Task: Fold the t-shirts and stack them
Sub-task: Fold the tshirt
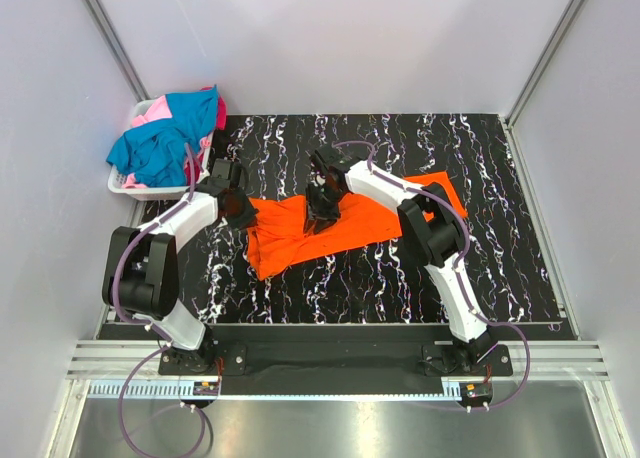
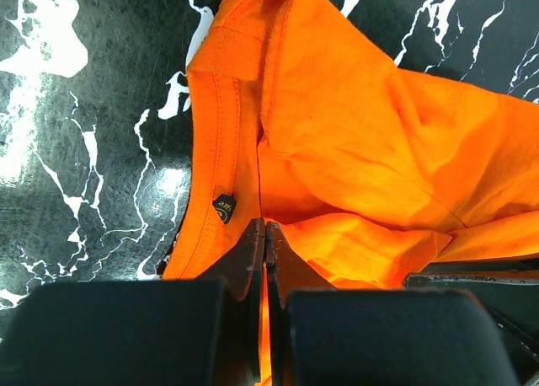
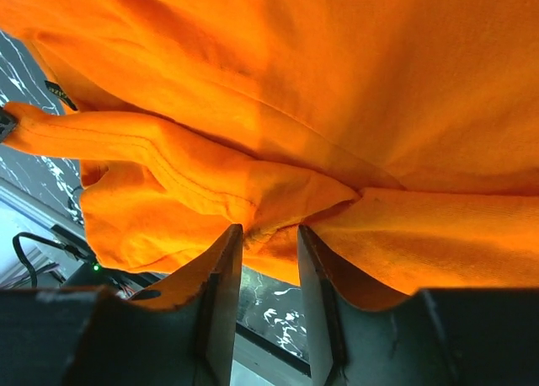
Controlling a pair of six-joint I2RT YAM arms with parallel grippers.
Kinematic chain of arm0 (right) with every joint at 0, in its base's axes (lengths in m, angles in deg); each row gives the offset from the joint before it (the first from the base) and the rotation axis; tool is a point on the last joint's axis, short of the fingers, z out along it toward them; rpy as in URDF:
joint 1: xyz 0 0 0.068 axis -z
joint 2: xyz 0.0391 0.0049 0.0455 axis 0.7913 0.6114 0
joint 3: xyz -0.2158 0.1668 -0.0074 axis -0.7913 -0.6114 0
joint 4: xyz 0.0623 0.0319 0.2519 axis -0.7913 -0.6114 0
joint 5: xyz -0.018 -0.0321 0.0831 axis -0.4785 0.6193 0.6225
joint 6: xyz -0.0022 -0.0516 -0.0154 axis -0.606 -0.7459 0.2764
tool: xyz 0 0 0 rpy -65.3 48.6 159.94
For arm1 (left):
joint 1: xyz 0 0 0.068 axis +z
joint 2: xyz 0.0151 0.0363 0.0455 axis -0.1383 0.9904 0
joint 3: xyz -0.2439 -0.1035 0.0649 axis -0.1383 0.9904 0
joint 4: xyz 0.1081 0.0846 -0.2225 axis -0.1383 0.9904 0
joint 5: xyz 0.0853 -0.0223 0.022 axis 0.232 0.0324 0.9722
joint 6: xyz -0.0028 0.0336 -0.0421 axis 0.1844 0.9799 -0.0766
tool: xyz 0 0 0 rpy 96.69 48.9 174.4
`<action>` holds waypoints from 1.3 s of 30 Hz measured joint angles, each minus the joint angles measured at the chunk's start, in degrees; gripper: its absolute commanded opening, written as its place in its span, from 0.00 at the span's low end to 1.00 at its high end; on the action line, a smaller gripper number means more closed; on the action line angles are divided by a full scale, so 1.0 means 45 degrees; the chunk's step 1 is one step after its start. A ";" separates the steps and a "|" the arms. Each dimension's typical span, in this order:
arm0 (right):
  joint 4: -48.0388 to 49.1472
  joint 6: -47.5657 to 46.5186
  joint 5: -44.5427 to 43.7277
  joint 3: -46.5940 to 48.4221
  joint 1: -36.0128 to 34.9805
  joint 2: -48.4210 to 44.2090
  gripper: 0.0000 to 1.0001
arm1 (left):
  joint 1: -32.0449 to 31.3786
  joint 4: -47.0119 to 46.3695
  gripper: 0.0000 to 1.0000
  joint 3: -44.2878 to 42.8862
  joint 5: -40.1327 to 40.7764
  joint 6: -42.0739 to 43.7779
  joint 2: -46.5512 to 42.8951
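A black surface (image 1: 400, 288) veined with white marbling filled the middle of the top view. Plain pale grey walls (image 1: 330, 38) closed it in at the back and on both sides. Slim metal posts (image 1: 110, 38) ran up the upper left and upper right corners. Along the lower edge lay a ribbed aluminium rail (image 1: 560, 358), and below it a brushed steel strip (image 1: 330, 423) caught a dull sheen. The light was even and soft, leaving pale glossy patches on the marbled top at the left of the left wrist view.
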 measured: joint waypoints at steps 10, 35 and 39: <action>-0.0005 -0.0034 0.0316 0.0000 0.0000 0.0000 0.00 | 0.0000 0.0005 0.00 0.0000 0.0010 -0.0005 0.0000; -0.0267 -0.0374 -0.0787 0.1613 0.0005 -0.0063 0.00 | 0.0010 0.0102 0.00 -0.0136 0.0461 -0.0287 0.0000; -0.0345 -0.0471 -0.0884 0.2215 0.0029 -0.0019 0.00 | 0.0015 0.0223 0.00 -0.0340 0.0835 -0.0418 0.0005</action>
